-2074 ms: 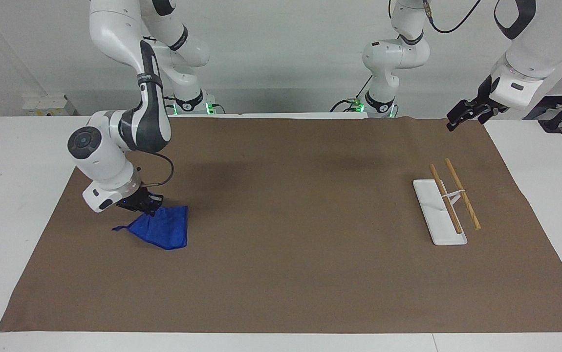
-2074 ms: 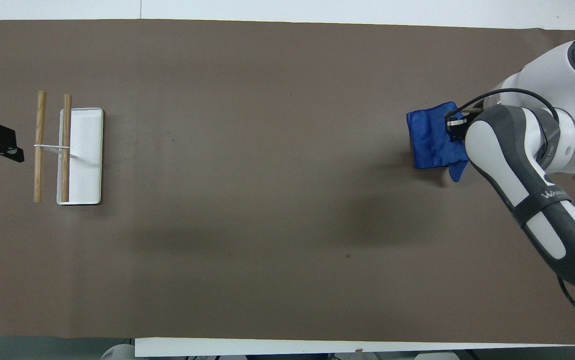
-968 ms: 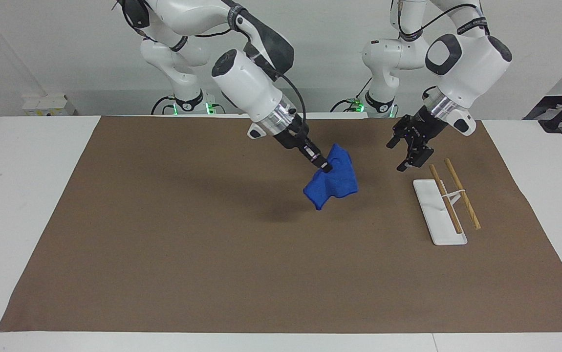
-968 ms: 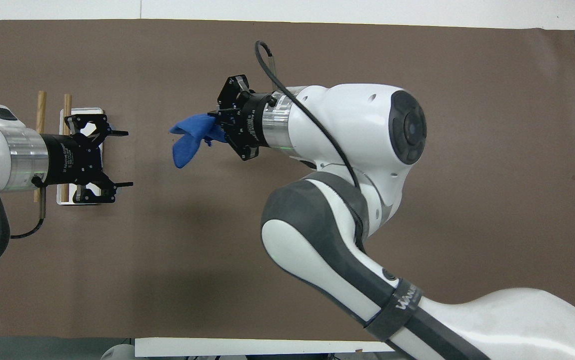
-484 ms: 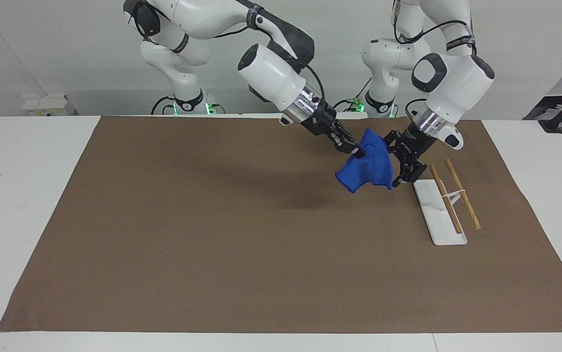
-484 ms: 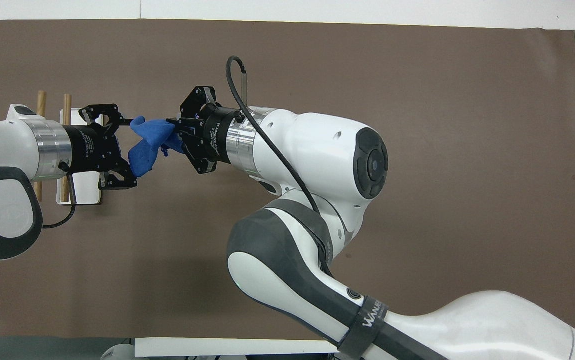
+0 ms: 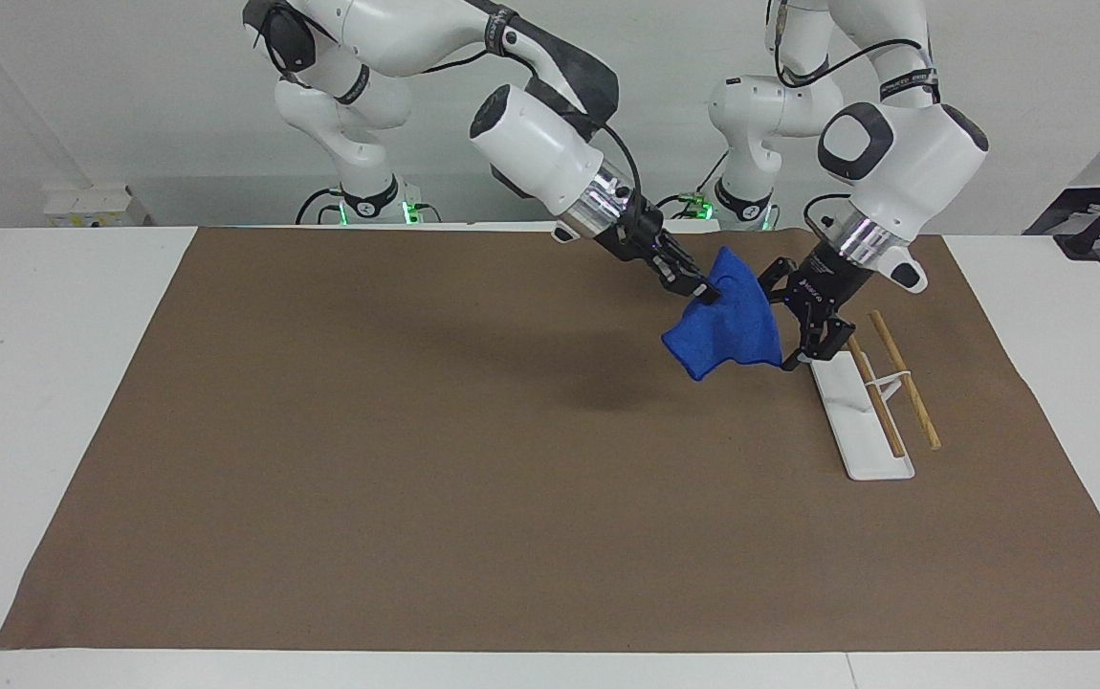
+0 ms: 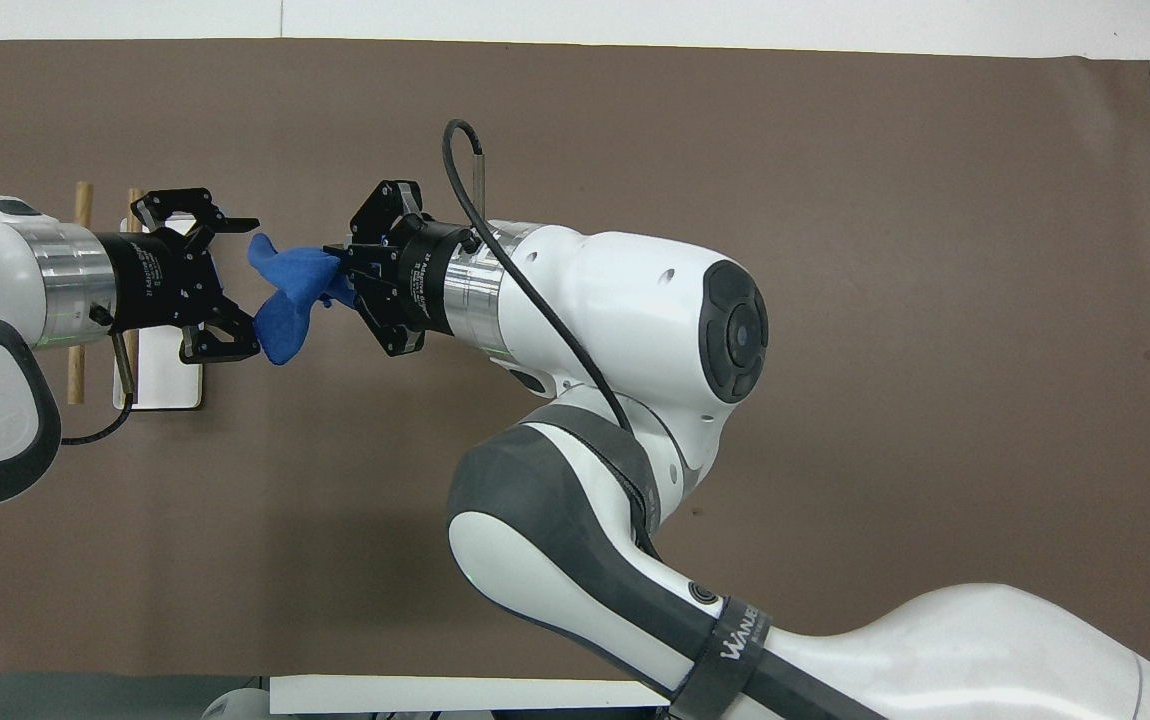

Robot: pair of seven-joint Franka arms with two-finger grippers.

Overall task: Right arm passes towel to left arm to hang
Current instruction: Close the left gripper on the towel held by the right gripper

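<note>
My right gripper [image 7: 700,290] is shut on one edge of the blue towel [image 7: 730,333] and holds it in the air over the mat, beside the rack; it also shows in the overhead view [image 8: 343,277]. The towel [image 8: 287,295] hangs bunched below the fingers. My left gripper [image 7: 796,321] is open, with its jaws spread wide at the towel's free end, which lies at the fingertips [image 8: 243,226]. I see no fingers closed on the cloth there. The rack has a white base [image 7: 858,435] and two wooden rods [image 7: 906,381].
A brown mat [image 7: 416,478] covers the table. The rack's base [image 8: 173,385] and rods [image 8: 81,205] lie under the left wrist at the left arm's end. The right arm's bulky elbow [image 8: 575,520] spans the middle of the overhead view.
The right gripper lifted the towel off the mat and carried it to the left arm's end. The left gripper came in open to meet it and has since shifted slightly toward the rack.
</note>
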